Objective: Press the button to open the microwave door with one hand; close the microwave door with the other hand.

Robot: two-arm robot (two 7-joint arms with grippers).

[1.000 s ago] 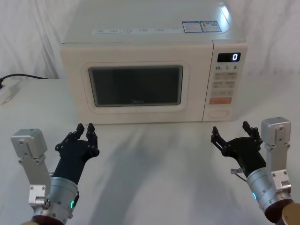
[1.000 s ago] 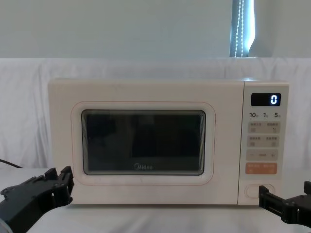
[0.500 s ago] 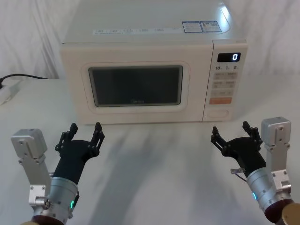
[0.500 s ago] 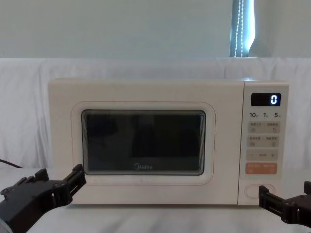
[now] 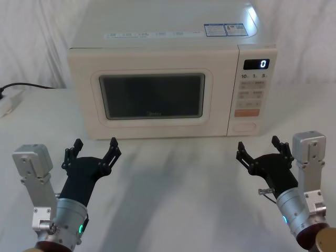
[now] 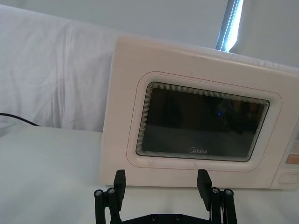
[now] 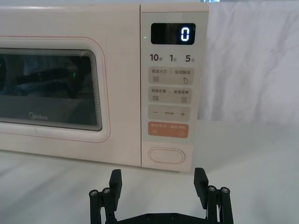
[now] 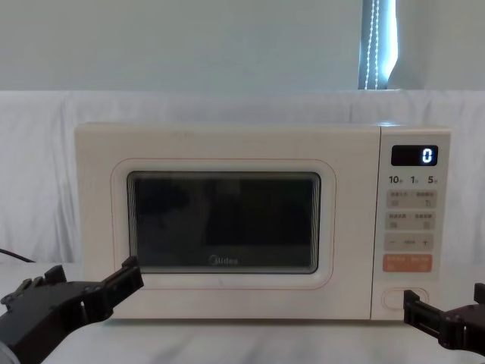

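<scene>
bench [image 5: 173,173]: white cloth, carries everything; both arms low at near edge.
microwave [image 5: 163,37]: sits mid-bench, facing robot; display reads 0.
microwave door [image 5: 152,94]: shut flush, dark window; takes up most of the front, left of the keypad strip.
left gripper [image 5: 93,149]: jaws wide apart, holding nothing; near door's lower-left corner, not touching.
right gripper [image 5: 258,148]: jaws also wide, empty; in front of keypad side, well short of it.
button [image 7: 168,155]: cream pill at bottom of keypad, under orange key; unpressed by the look of it.
step: judged pre-press, nothing begun; door not yet opened.
next move: prob. right gripper goes fwd so one fingertip lands on button; a narrower jaw may help hit it alone.
views: right wrist view lines button up between its own jaws and shows key print; left wrist view shows door frame & logo; chest view shows part of both grippers at the bottom corners.
</scene>
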